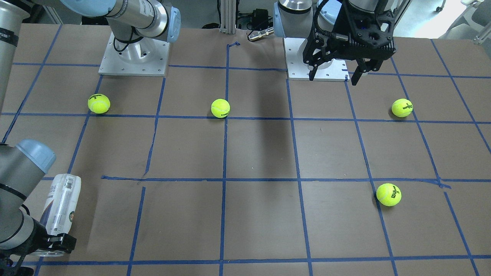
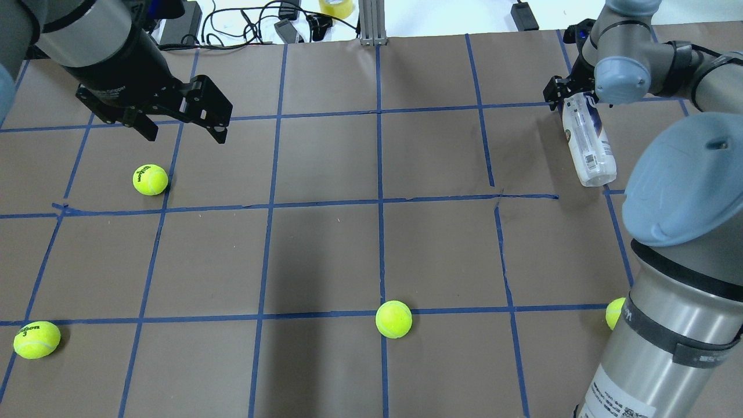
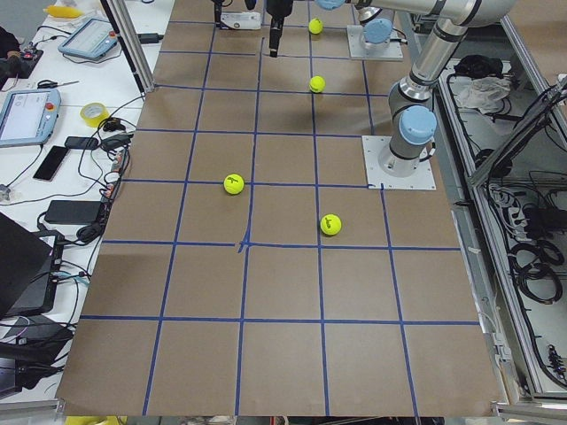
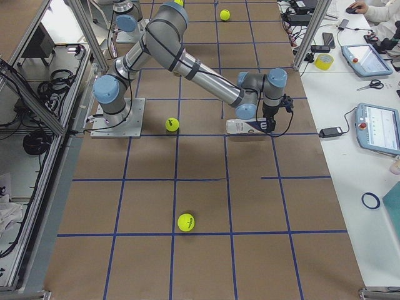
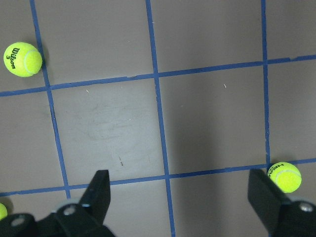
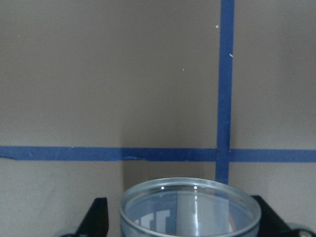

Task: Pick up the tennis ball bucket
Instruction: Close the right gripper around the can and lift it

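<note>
The tennis ball bucket is a clear tube with a white and navy label and a silvery rim. It lies tilted near the table's far right in the overhead view. My right gripper is open around its rim end. In the right wrist view the rim sits between the two fingers. The bucket is roughly horizontal with a shadow under it, and I cannot tell if it touches the table. It also shows in the front view. My left gripper is open and empty above the table.
Several yellow-green tennis balls lie on the brown, blue-taped table: one below my left gripper, one at the near left, one at the near middle, and one partly behind my right arm. Cables lie past the far edge.
</note>
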Motion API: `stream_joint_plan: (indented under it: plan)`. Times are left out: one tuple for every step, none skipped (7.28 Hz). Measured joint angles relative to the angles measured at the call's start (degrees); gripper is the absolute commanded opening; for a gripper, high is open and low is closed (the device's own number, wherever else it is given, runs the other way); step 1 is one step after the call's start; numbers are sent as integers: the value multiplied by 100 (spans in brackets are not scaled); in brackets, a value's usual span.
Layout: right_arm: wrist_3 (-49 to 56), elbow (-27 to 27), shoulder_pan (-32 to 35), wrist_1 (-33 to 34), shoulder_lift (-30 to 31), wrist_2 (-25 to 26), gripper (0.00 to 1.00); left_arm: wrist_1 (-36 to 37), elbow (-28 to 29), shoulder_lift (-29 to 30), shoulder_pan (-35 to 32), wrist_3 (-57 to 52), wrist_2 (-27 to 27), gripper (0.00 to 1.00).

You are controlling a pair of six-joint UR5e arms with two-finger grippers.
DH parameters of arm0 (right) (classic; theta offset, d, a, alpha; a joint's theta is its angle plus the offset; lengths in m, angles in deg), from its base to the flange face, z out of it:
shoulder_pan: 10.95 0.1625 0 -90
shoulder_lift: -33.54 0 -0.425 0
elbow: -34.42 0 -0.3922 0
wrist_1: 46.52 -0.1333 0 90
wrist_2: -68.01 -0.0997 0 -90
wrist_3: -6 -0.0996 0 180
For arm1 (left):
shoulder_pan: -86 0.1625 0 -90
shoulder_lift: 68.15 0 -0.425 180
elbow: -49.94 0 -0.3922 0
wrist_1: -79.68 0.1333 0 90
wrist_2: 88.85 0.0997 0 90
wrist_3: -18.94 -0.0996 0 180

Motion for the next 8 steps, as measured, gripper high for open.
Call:
stream_joint_plan:
  plan:
    - [9, -14, -3, -16, 0, 12, 99, 0, 0, 0, 0, 0, 0, 100]
    - [12, -25, -5, -41, 11, 46, 89, 0, 0, 0, 0, 0, 0, 100]
    - [13, -29, -3, -66, 20, 118, 85, 0, 0, 0, 0, 0, 0, 100]
    - [13, -34, -1, -95, 23, 200, 82, 0, 0, -2, 0, 0, 0, 100]
    - [13, -49, -2, -112, 28, 259, 81, 0, 0, -5, 0, 0, 2, 100]
    - [12, -69, -3, -114, 38, 283, 62, 0, 0, -7, -1, 0, 4, 100]
    - [8, -79, -4, -111, 43, 281, 61, 0, 0, -8, -3, 0, 2, 100]
    - [-10, -83, -7, -114, 57, 262, 61, 0, 0, -9, -4, 0, -2, 100]
